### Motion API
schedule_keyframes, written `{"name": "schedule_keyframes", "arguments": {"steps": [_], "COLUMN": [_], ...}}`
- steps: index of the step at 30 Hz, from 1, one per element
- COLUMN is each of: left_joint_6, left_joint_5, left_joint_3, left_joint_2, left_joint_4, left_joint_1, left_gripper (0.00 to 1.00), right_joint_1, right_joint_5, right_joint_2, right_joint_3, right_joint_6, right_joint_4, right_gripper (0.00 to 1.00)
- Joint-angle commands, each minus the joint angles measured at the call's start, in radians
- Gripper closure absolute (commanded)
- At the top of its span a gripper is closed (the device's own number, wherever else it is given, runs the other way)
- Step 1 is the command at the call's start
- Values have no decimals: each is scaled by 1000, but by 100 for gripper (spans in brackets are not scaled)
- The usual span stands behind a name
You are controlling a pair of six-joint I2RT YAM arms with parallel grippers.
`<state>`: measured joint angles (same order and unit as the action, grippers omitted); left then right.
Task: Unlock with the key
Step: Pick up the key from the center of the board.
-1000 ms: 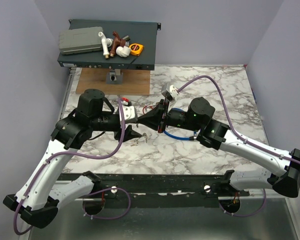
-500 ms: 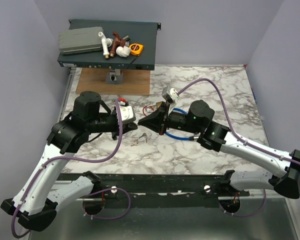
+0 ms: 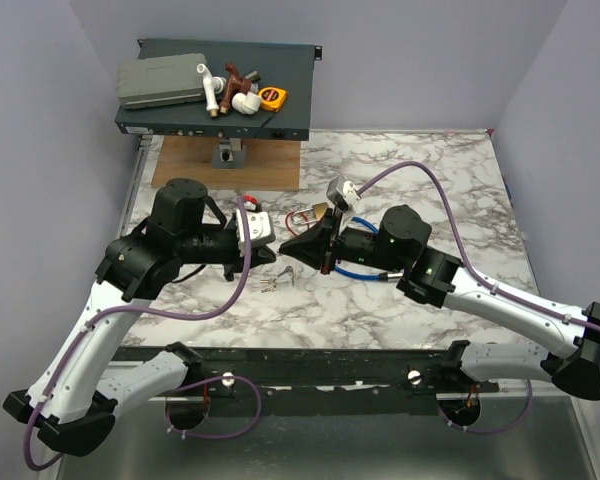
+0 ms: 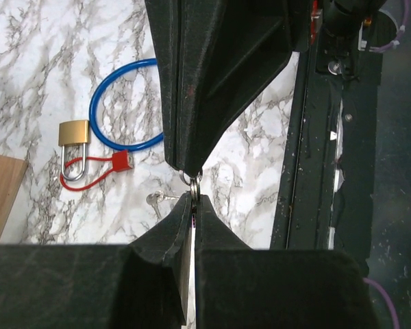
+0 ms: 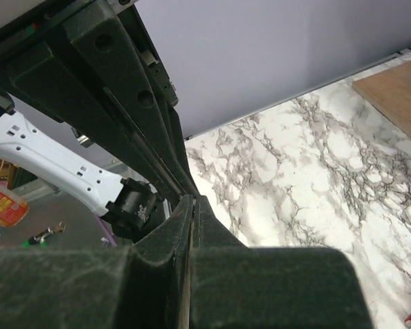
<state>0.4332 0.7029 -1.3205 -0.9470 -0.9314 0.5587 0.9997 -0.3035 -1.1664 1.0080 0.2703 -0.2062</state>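
Two hands meet tip to tip well above the marble tabletop [image 3: 430,180], near its middle. From the left, the left hand [image 4: 193,205] reaches in with its fingers [image 4: 171,236] pressed together, no gap showing between them, pinching the near edge of a small metal ring [image 4: 192,181]. Below the meeting point, a few loose silver keys [image 3: 273,281] lie flat on the marble. From the right, the right hand [image 4: 190,168] is likewise fully closed, its narrow tips nipping the opposite edge of the same ring, so the ring sits between the two hands. Just right of the tips in the overhead view, a brass padlock [image 4: 74,132] lies on its side on the tabletop, free of both hands. A small red plastic tag rests on the marble just beside the padlock, its thin red cord [image 4: 89,176] looped through the silver shackle [image 4: 75,168]. The red tag lies against the curve of a blue cable lock [image 4: 123,74], whose loop runs on under the right arm.
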Motion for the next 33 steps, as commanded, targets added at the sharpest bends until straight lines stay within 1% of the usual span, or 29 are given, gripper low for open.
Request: {"name": "schedule_keyframes", "arguments": {"steps": [1, 6, 7, 8, 9, 11, 12, 14, 15, 17, 19, 24, 29, 33], "left_joint_6": [42, 49, 51, 53, 53, 55, 55, 53, 53, 54, 55, 65, 73, 81], "left_joint_5": [61, 97, 104, 107, 108, 109, 111, 115, 116, 123, 127, 134, 147, 150], "left_joint_3": [-60, -115, -119, -119, -116, -108, -105, -103, -106, -109, -111, -119, -133, -148], "left_joint_2": [-2, -35, -40, -42, -43, -40, -38, -40, -42, -46, -48, -54, -57, -67], "left_joint_4": [-114, -197, -212, -221, -224, -224, -225, -229, -232, -239, -242, -260, -271, -283], "left_joint_1": [1, 1, 1, 1, 1, 1, 1, 1, 1, 1, 1, 1, 1, 1], "left_gripper": [100, 100, 100, 100, 100, 100, 100, 100, 100, 100, 100, 100, 100, 100], "right_joint_1": [-2, -2, -2, -2, -2, -2, -1, -2, -3, -3, -2, -2, -2, -1], "right_joint_5": [31, 46, 51, 53, 55, 47, 41, 24, 4, -50, -117, -243, -298, -304], "right_joint_2": [19, 14, 14, 14, 16, 22, 25, 33, 37, 36, 22, -30, -68, -100], "right_joint_3": [-15, 0, 6, 15, 24, 47, 59, 78, 88, 107, 132, 191, 219, 242], "right_joint_6": [-25, -59, -71, -82, -91, -109, -121, -143, -156, -181, -206, -246, -260, -260], "right_joint_4": [32, 60, 68, 79, 87, 103, 114, 131, 142, 167, 203, 304, 330, 351], "right_gripper": [99, 99, 97, 91, 81, 46, 33, 23, 20, 18, 17, 22, 28, 30]}}
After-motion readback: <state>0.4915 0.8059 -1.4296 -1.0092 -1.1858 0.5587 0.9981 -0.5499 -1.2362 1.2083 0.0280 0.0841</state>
